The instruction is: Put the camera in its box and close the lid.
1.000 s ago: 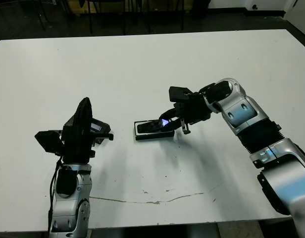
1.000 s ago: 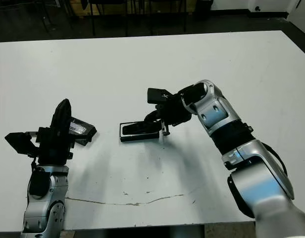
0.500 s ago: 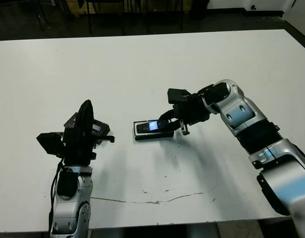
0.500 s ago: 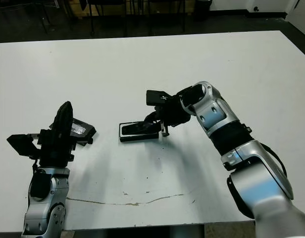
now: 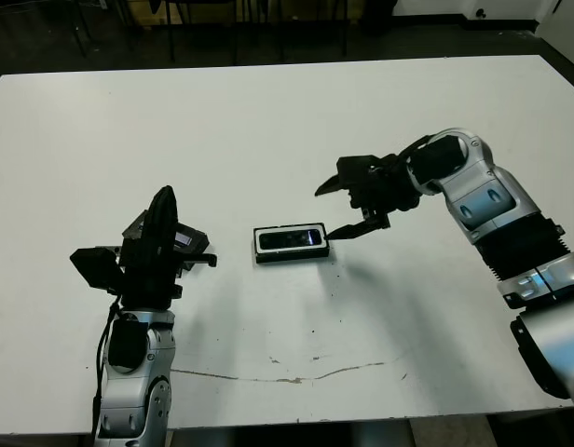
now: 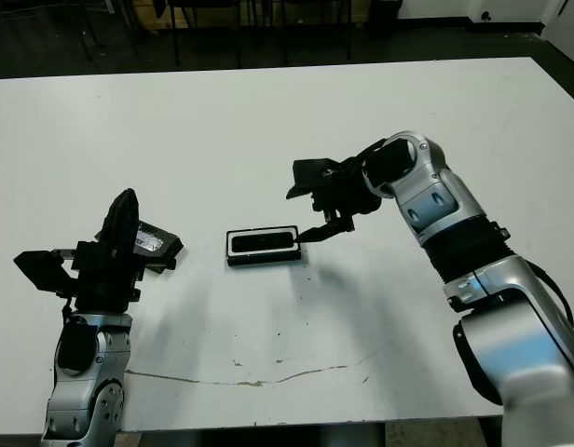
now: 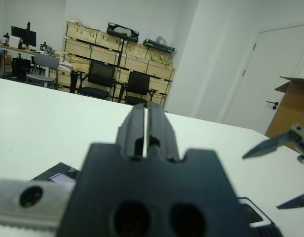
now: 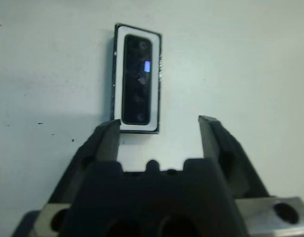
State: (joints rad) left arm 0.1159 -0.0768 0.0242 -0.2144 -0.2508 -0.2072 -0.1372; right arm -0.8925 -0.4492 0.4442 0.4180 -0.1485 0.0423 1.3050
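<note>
Bright, even light; soft shadows.

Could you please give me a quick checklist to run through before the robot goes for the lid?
1. Camera lies flat inside the box, white lining showing all around: ok.
2. Right gripper is open and off the box, holding nothing: ok.
3. Box stands free on the table, nothing on top of it: ok.
4. Lid lies on the table beside the left gripper, partly hidden behind it: ok.
5. Left gripper open enough to take the lid: not ok, its fingers are together in the left wrist view.
6. Lid's shiny panel faces up: ok.
</note>
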